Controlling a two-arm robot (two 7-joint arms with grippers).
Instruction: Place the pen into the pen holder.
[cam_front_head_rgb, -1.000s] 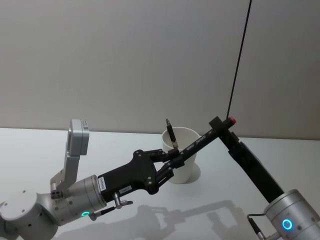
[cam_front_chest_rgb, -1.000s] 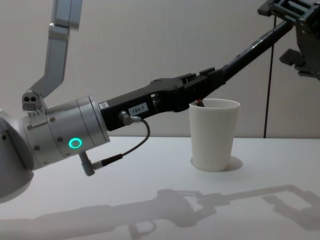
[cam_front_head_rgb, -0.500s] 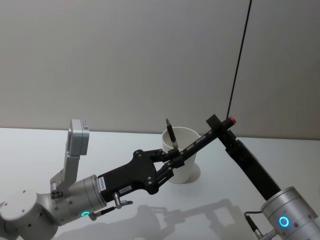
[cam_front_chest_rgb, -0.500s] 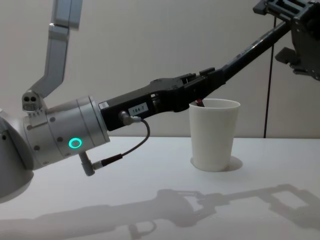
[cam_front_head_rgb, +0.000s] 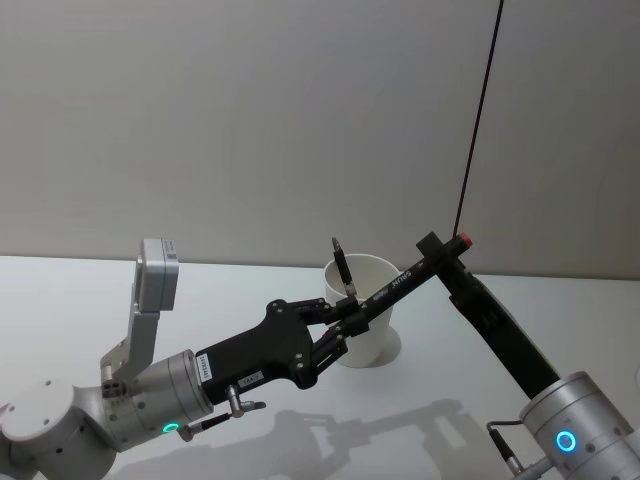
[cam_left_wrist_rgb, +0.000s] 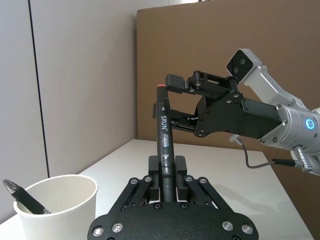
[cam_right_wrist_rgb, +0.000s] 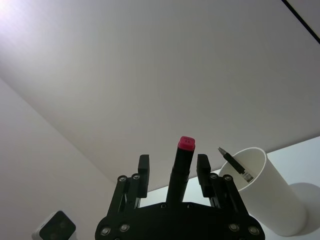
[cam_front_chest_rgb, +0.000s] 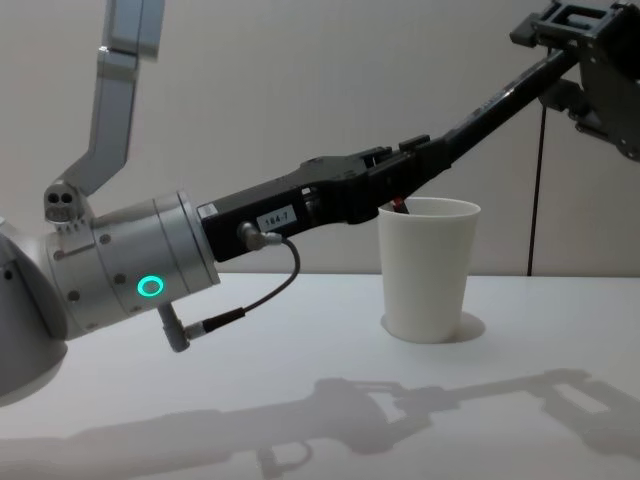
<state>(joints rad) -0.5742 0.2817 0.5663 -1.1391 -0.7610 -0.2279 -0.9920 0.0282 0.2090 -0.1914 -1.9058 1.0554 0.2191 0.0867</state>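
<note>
I see my left tool (cam_front_head_rgb: 352, 314) clenched on the black marker (cam_front_head_rgb: 400, 282), slanted above the white paper cup (cam_front_head_rgb: 367, 330) on the tabletop (cam_front_head_rgb: 80, 300); my right tool (cam_front_head_rgb: 452, 258) straddles its red end, fingers spread.

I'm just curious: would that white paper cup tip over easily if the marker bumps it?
Probably. The pen holder looks like thin paper, so likely light, and it narrows toward its base. One pen already leans against its rim, which may pull it sideways. The marker in the left gripper looks stiff.
</note>
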